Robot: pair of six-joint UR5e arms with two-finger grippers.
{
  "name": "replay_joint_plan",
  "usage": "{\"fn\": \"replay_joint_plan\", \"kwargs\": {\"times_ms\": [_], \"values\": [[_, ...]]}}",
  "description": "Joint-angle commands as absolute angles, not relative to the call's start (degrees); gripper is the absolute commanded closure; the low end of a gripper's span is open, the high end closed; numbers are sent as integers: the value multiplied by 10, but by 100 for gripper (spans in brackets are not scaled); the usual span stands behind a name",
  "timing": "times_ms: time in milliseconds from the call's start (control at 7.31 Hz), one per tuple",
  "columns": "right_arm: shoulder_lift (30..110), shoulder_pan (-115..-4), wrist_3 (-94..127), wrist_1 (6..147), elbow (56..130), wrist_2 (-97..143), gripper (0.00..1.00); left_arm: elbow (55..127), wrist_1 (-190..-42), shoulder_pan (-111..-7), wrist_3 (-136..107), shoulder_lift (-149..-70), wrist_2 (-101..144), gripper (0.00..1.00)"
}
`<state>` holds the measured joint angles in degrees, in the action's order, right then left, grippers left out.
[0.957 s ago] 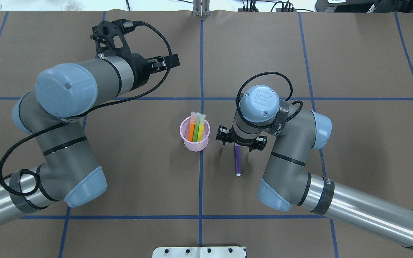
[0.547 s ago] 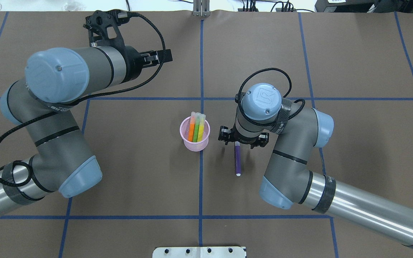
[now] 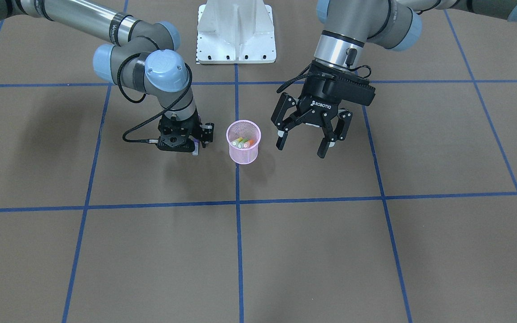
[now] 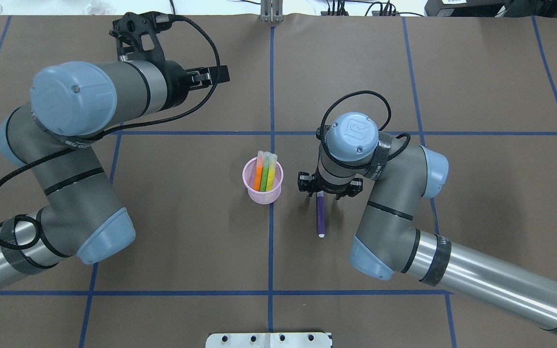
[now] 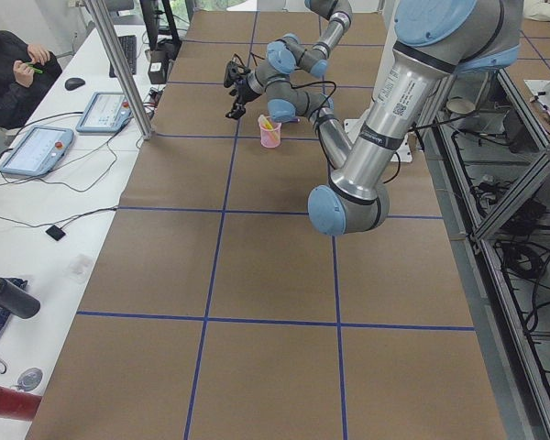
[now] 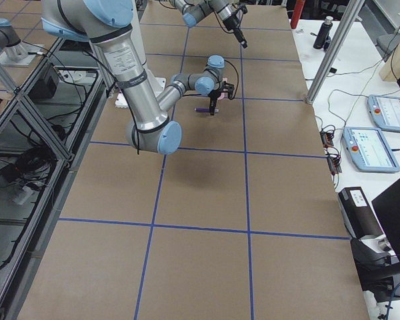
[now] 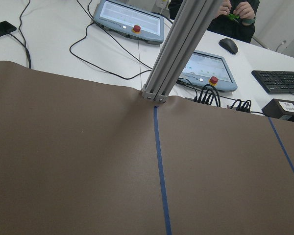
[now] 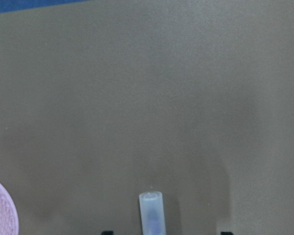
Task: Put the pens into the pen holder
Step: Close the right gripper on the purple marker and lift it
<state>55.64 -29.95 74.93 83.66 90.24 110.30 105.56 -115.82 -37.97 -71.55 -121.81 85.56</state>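
The pink mesh pen holder (image 4: 262,189) stands at mid-table with the orange, green and yellow pens (image 4: 264,173) upright inside; it also shows in the front view (image 3: 243,150). The purple pen (image 4: 320,217) lies flat on the table just right of it. My right gripper (image 4: 327,188) points down over the pen's capped far end. In the right wrist view the pale cap (image 8: 151,211) lies between the two spread fingertips, so the gripper is open. My left gripper (image 3: 301,148) is open and empty, held above the table away from the holder.
A white mount plate (image 4: 269,339) sits at the near table edge. An aluminium post (image 7: 179,49) stands at the far edge, with tablets and cables on the bench beyond. Blue tape lines cross the brown table cover.
The left arm has swung back and away from the holder toward the far left. The right gripper has stayed over the purple pen's far end and begun to close.
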Motion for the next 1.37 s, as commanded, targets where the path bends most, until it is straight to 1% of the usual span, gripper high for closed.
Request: {"fn": "replay_joint_plan", "kwargs": {"times_ms": [0, 137, 410, 821, 957, 1094, 1231], "values": [[555, -299, 748, 836, 898, 1103, 30, 1056, -1159, -381, -715, -1216, 855, 0], [555, -299, 747, 836, 897, 1103, 30, 1056, -1159, -381, -716, -1216, 855, 0], [548, -299, 747, 837, 894, 1104, 37, 1055, -1159, -381, -716, -1216, 855, 0], [548, -298, 745, 836, 891, 1104, 43, 1053, -1159, -381, -716, -1216, 855, 0], [547, -298, 746, 837, 891, 1104, 49, 1052, -1159, -381, -716, -1216, 855, 0], [541, -298, 746, 838, 891, 1103, 59, 1052, -1159, -381, -716, -1216, 855, 0], [540, -298, 745, 838, 890, 1104, 84, 1051, -1160, -381, -717, -1215, 855, 0]]}}
